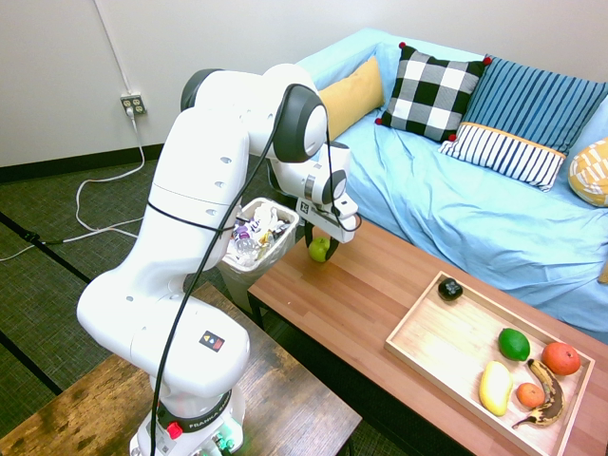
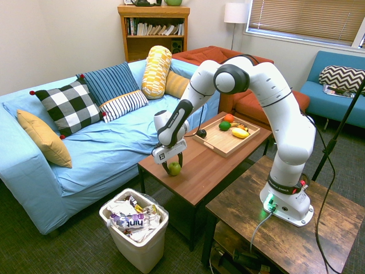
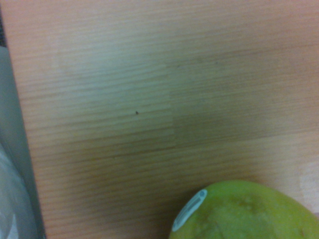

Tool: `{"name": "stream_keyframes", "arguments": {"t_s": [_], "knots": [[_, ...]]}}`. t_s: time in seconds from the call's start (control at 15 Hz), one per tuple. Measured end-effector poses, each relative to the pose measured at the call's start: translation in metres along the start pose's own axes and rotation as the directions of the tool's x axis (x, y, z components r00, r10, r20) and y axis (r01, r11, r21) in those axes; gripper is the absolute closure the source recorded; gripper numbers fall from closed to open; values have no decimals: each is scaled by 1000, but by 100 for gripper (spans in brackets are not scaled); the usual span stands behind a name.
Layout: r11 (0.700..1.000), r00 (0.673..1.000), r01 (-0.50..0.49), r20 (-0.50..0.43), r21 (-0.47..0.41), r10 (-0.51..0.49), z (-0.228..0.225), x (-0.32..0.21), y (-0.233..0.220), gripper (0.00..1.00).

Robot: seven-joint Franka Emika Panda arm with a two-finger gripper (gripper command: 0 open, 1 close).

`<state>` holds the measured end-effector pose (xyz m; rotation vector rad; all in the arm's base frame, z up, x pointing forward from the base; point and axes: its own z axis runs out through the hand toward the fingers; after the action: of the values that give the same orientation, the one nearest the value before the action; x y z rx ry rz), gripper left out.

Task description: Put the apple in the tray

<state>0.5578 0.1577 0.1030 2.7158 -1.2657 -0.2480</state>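
The yellow-green apple point(image 1: 319, 249) point(image 2: 174, 168) rests on the brown wooden coffee table point(image 1: 361, 294), at the end nearest the waste bin. My gripper point(image 1: 325, 243) point(image 2: 173, 165) is lowered over it, open, with one finger on each side of the fruit. In the wrist view the apple point(image 3: 249, 211) shows close up with a white sticker, sitting on the table top. The pale wooden tray point(image 1: 442, 332) point(image 2: 219, 141) lies at the table's other end, well away from the gripper.
In the tray lie a green lime point(image 1: 514, 344), an orange-red fruit point(image 1: 560, 357), a yellow fruit point(image 1: 495, 388), a spotted banana point(image 1: 548, 397) and a black object point(image 1: 450, 289). A full white waste bin point(image 1: 258, 237) stands beside the table's end. The blue sofa point(image 1: 475, 199) runs along the far side.
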Motion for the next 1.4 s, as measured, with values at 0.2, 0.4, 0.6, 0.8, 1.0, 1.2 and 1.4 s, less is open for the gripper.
{"name": "stream_keyframes", "arguments": {"t_s": [0.2, 0.4, 0.6, 0.8, 1.0, 1.2, 1.4], "knots": [[1000, 1000, -21, -7, 18, 21, -10, 10, 1, 100], [996, 998, -56, -29, 65, 58, -58, 32, 9, 100], [983, 988, -135, -60, 127, 143, -123, 79, 49, 100], [954, 963, -245, -70, 172, 260, -159, 143, 120, 100], [918, 927, -351, -65, 186, 368, -166, 209, 196, 100], [877, 888, -445, -40, 180, 458, -147, 263, 271, 100], [843, 852, -514, -18, 158, 523, -112, 300, 313, 100]]}}
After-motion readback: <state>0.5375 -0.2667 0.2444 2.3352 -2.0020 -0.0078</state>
